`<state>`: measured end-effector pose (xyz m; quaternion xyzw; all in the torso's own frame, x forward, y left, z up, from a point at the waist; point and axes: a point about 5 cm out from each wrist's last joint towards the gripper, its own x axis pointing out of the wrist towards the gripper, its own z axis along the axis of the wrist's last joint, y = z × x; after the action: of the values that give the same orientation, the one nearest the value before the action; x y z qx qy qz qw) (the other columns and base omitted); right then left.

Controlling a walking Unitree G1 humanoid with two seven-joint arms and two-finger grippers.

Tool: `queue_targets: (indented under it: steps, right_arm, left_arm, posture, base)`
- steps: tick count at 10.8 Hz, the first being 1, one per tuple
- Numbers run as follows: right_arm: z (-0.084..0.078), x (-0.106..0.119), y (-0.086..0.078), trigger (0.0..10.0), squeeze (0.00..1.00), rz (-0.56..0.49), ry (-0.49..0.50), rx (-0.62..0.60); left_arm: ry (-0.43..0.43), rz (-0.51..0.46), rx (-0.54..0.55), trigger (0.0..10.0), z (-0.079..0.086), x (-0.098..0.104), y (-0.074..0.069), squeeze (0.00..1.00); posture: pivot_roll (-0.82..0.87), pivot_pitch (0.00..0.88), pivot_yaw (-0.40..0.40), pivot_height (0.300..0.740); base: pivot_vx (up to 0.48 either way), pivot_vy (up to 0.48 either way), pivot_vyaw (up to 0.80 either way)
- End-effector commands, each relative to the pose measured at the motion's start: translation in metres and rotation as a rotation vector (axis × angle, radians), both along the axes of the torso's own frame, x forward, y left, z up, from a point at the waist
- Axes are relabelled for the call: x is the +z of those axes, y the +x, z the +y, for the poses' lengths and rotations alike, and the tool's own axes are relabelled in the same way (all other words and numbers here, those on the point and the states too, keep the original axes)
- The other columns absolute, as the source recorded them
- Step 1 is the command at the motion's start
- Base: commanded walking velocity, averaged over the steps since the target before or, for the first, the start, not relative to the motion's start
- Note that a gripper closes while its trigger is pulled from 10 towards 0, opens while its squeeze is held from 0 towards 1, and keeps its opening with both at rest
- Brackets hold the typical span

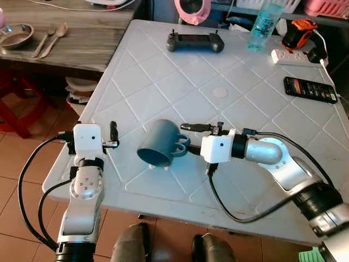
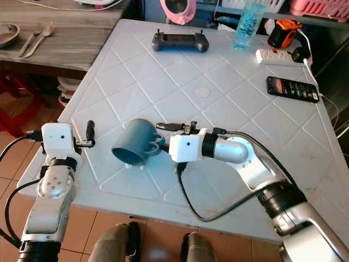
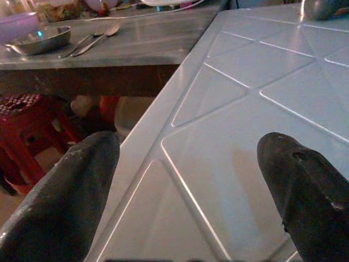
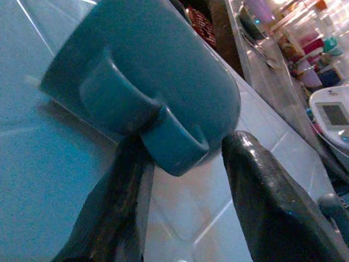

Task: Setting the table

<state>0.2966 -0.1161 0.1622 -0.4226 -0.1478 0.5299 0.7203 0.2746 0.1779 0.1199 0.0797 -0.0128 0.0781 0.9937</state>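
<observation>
Presently my right gripper (image 1: 185, 138) has its two fingers closed around the handle of the teal mug (image 1: 158, 143), one finger through the loop and one outside it. That mug is tipped over, mouth turned toward my side of the white table (image 1: 163, 71), near the front edge. My left gripper (image 1: 113, 134) stands well apart at the table's left edge, fingers spread wide and holding nothing. Beyond lie a black controller (image 1: 195, 42), a phone (image 1: 310, 89) and a water bottle (image 1: 263, 26).
</observation>
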Motion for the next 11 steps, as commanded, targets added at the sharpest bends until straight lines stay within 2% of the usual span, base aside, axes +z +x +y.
queue_targets:
  steps: [1,2,4,6,7,8,9,11]
  right_arm:
    - [-0.002,0.002,-0.005,10.0,0.00,0.023,-0.008,0.016]
    - [-0.001,0.001,-0.011,10.0,0.00,0.047,-0.019,0.026]
    - [-0.008,0.003,-0.016,10.0,0.00,0.055,0.032,-0.037]
    - [-0.016,-0.004,-0.029,10.0,0.00,-0.011,0.096,-0.167]
    - [-0.013,-0.007,-0.035,10.0,0.00,-0.010,0.144,-0.211]
    - [-0.011,-0.009,-0.039,10.0,1.00,-0.025,0.171,-0.229]
    - [-0.009,-0.015,-0.044,10.0,1.00,-0.010,0.202,-0.251]
    - [-0.017,-0.023,-0.046,10.0,1.00,0.049,0.256,-0.350]
  left_arm:
    - [0.001,-0.003,-0.004,10.0,0.001,0.001,-0.003,0.00]
    - [-0.001,-0.006,-0.005,10.0,0.001,0.002,-0.003,0.00]
    - [0.005,-0.011,0.006,10.0,0.003,0.004,-0.006,0.00]
    - [-0.006,-0.005,0.023,10.0,0.003,0.000,-0.013,0.00]
    - [-0.016,0.001,0.022,10.0,0.001,-0.002,-0.016,0.00]
    - [-0.024,0.004,0.021,10.0,0.000,-0.002,-0.017,0.00]
    - [-0.032,0.008,0.008,10.0,-0.002,-0.003,-0.020,0.00]
    - [-0.038,0.017,0.007,10.0,-0.005,-0.005,-0.027,0.00]
  posture:
    - [0.04,0.129,-0.006,0.740]
    - [0.04,0.131,-0.006,0.740]
    - [0.05,0.132,-0.008,0.740]
    - [0.04,0.136,-0.006,0.740]
    - [0.04,0.137,-0.003,0.740]
    - [0.04,0.137,0.000,0.740]
    - [0.04,0.139,0.001,0.740]
    - [0.04,0.141,0.001,0.740]
  base:
    - [0.000,0.000,0.00]
    - [0.000,0.000,0.00]
    - [0.000,0.000,0.00]
    - [0.000,0.000,0.00]
    - [0.000,0.000,0.00]
    - [0.000,0.000,0.00]
    - [0.000,0.000,0.00]
    - [0.000,0.000,0.00]
